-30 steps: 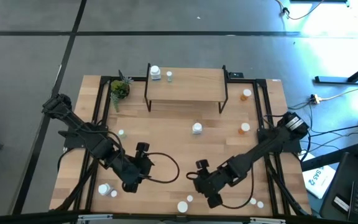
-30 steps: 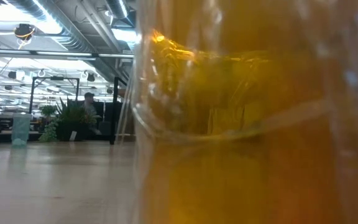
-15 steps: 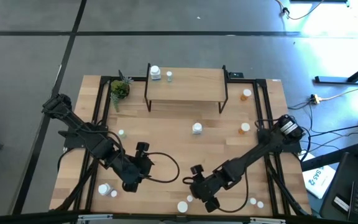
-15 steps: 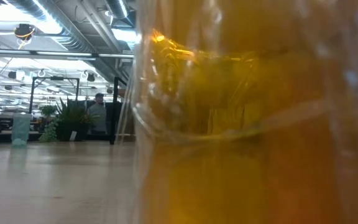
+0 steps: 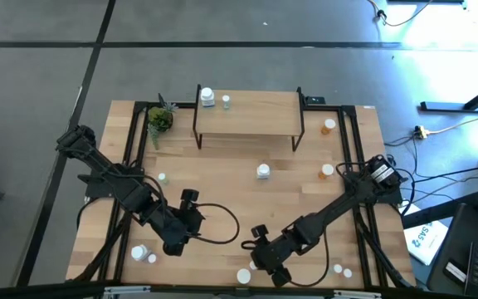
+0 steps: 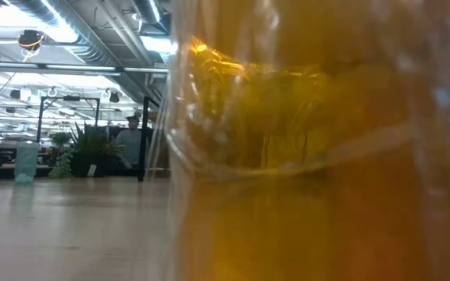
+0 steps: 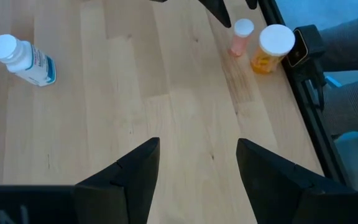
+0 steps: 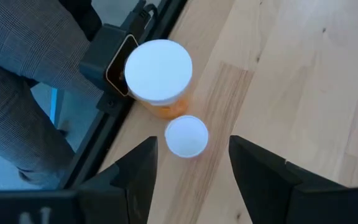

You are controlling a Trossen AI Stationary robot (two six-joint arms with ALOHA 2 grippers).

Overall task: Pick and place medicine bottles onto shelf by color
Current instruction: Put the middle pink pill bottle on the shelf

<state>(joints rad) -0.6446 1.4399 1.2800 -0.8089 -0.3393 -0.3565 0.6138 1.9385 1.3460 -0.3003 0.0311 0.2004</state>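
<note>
At the table's [image 5: 222, 183] near edge, the right claw [image 8: 188, 165] hangs with fingers parted and nothing between them, just above a small white-capped bottle [image 8: 186, 135]; a larger orange bottle [image 8: 159, 78] stands touching it, beyond. The left claw [image 7: 197, 162], also spread and empty, hovers over bare wood, with a white bottle [image 7: 23, 59] standing well ahead. Farther off, the shelf [image 5: 247, 112] carries two bottles [image 5: 208, 97] at its left end.
</note>
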